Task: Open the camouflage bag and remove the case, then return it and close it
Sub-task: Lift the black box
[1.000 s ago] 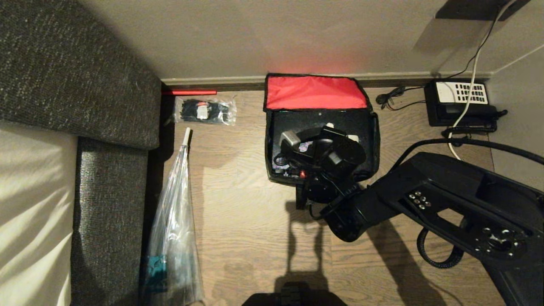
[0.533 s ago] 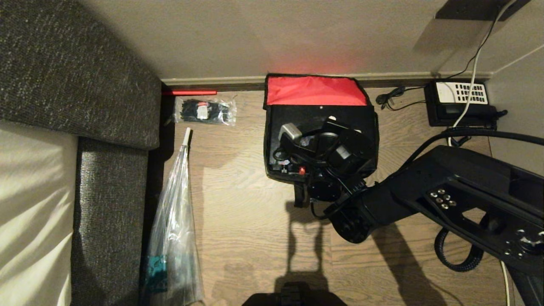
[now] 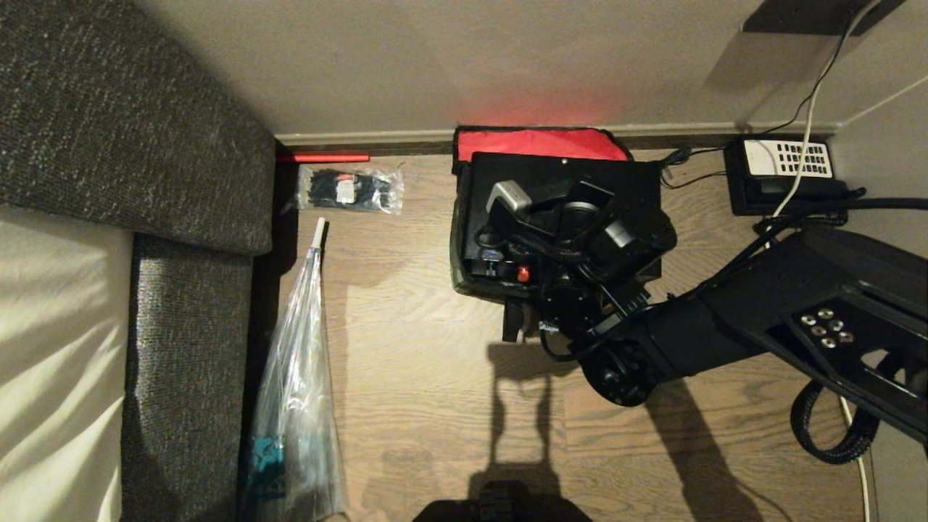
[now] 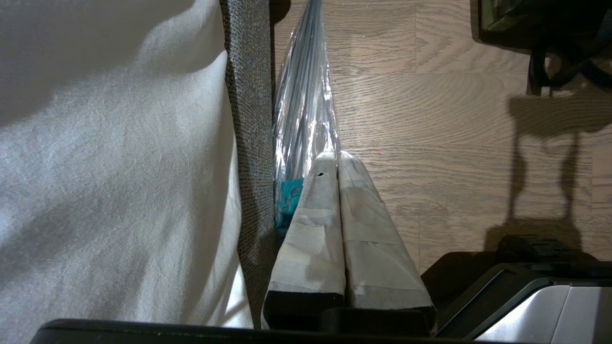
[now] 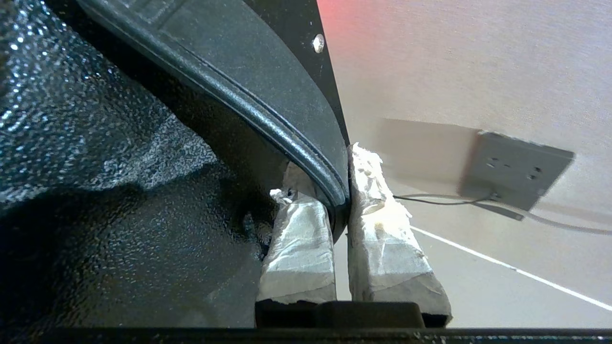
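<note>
Over the open camouflage bag (image 3: 464, 279), your right gripper (image 5: 340, 200) has its fingers (image 5: 299, 248) clamped on the handle (image 5: 267, 119) of the case (image 3: 580, 174). The case sits above the bag's red lining (image 3: 540, 141), by the wall. Your left gripper (image 4: 337, 160) hangs by the sofa (image 4: 248, 95), fingers pressed together, near a clear plastic umbrella (image 4: 306, 105) on the wooden floor (image 3: 435, 391).
</note>
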